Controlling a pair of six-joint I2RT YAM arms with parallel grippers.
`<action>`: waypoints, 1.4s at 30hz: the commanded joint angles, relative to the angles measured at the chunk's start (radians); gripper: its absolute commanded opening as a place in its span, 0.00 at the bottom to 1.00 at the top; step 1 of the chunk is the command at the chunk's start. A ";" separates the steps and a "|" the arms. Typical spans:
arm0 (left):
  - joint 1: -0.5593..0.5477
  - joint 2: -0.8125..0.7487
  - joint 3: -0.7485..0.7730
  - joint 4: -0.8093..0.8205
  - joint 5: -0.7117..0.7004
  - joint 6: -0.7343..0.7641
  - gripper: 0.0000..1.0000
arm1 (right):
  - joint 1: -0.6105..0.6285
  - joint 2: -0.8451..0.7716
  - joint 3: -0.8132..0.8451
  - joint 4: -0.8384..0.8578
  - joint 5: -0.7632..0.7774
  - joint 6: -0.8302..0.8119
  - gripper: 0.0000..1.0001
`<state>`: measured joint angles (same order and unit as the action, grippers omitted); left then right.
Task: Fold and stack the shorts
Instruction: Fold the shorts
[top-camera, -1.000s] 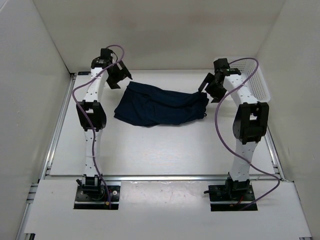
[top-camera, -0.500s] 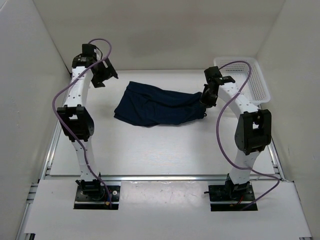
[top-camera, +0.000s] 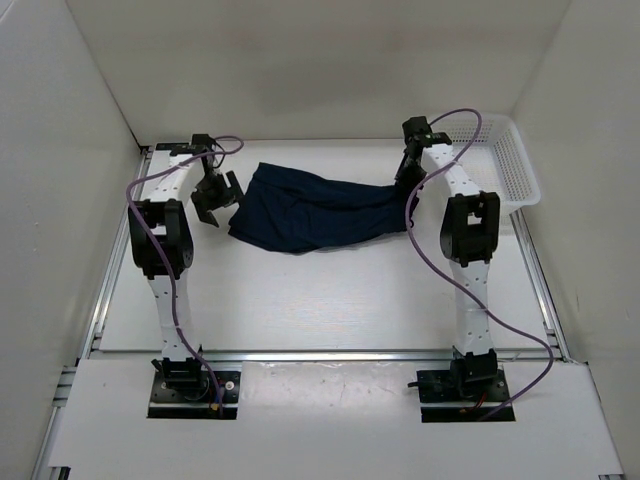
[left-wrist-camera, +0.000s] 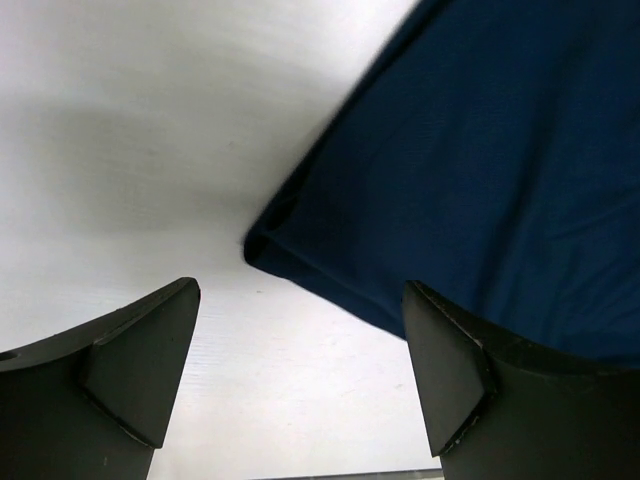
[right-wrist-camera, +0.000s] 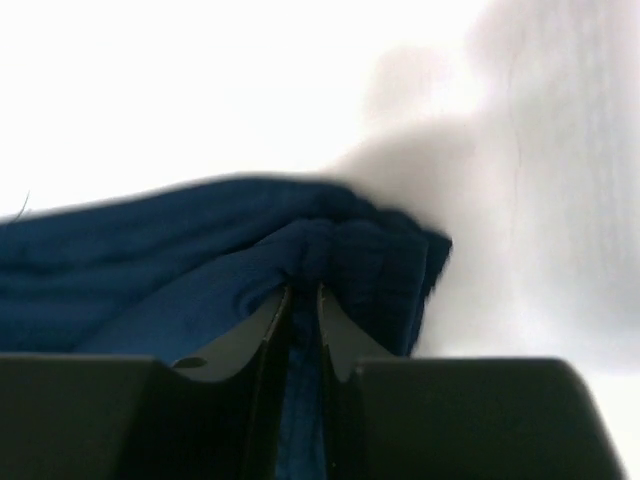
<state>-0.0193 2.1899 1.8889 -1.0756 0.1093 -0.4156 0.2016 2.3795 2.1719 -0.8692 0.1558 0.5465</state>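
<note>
The dark navy shorts (top-camera: 320, 210) lie crumpled across the back middle of the table. My right gripper (top-camera: 406, 184) is shut on the shorts (right-wrist-camera: 250, 270) at their right end, with a fold of fabric pinched between its fingers (right-wrist-camera: 262, 320). My left gripper (top-camera: 213, 197) stands open just left of the shorts' left edge. In the left wrist view the corner of the shorts (left-wrist-camera: 480, 170) lies ahead of the left gripper (left-wrist-camera: 300, 350), and only bare table shows between its fingers (left-wrist-camera: 140, 350).
A white mesh basket (top-camera: 505, 160) stands at the back right, beside the right arm. White walls enclose the table on three sides. A metal rail (top-camera: 320, 355) runs along the table's near edge.
The right gripper has moved onto the shorts' right end and shut on the fabric. The left gripper has swung out left, then come down close to the shorts' left edge, still open.
</note>
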 joint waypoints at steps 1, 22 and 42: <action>-0.001 -0.050 -0.048 0.026 -0.028 0.018 0.94 | -0.007 0.070 0.158 -0.073 0.041 -0.002 0.19; -0.039 -0.007 -0.165 0.092 0.026 -0.048 0.96 | 0.022 -0.497 -0.401 0.172 -0.171 0.055 0.82; 0.027 -0.219 -0.333 0.135 -0.040 -0.135 0.10 | -0.018 -0.527 -0.837 0.476 -0.386 0.225 0.85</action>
<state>0.0063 2.0399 1.5753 -0.9592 0.0917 -0.5434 0.1898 1.8042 1.2934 -0.4595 -0.2123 0.7345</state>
